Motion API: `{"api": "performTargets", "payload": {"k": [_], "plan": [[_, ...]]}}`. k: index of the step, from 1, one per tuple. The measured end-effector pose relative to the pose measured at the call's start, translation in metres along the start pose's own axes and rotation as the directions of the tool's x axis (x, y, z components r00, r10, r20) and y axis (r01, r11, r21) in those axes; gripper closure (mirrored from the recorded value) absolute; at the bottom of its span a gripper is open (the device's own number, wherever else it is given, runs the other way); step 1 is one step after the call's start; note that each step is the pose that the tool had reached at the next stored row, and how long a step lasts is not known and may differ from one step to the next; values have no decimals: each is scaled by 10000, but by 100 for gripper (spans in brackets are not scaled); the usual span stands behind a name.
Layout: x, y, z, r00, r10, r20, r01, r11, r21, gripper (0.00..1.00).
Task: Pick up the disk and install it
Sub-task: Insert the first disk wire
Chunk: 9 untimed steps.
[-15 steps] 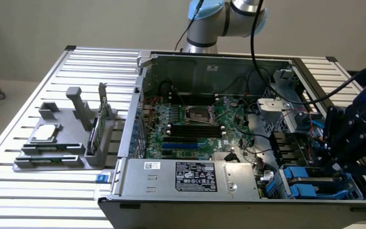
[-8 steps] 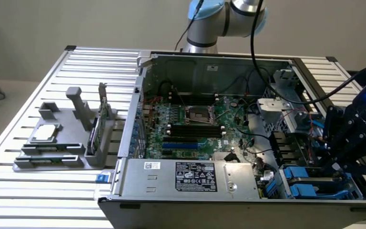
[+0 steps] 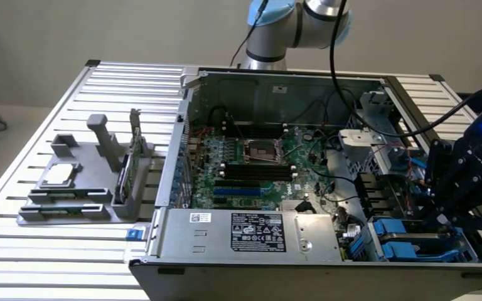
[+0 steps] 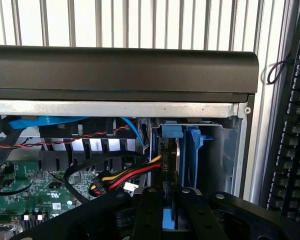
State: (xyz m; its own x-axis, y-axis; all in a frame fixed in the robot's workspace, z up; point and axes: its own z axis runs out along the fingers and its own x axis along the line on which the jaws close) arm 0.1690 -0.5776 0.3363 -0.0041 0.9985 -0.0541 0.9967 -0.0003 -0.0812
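Note:
In the wrist view the disk (image 4: pixel 170 157) stands edge-on in the drive bay at the corner of the computer case (image 4: pixel 120 107). Its blue rail frame (image 4: pixel 194 150) shows along both sides and between my fingers (image 4: pixel 149 212). My gripper (image 4: pixel 169 215) is shut on the disk's near edge. In the exterior view my gripper (image 3: pixel 449 216) hangs low over the bay (image 3: pixel 404 241) at the case's right front corner, above blue drive carriers. The disk's label side is hidden.
Red, yellow and black power cables (image 4: pixel 132 174) run close beside the disk. A motherboard (image 3: pixel 253 163) and a power supply (image 3: pixel 250 232) sit in the case. A grey fixture (image 3: pixel 73 194) at the exterior view's left holds a square chip (image 3: pixel 61 175) and a green card (image 3: pixel 128 166). A keyboard (image 4: pixel 295 130) lies outside the case.

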Motion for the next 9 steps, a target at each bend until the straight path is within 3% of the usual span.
{"api": "performTargets", "payload": {"k": [9], "plan": [[25, 1, 4, 10000, 34, -9, -34, 10000, 2, 84]]}}
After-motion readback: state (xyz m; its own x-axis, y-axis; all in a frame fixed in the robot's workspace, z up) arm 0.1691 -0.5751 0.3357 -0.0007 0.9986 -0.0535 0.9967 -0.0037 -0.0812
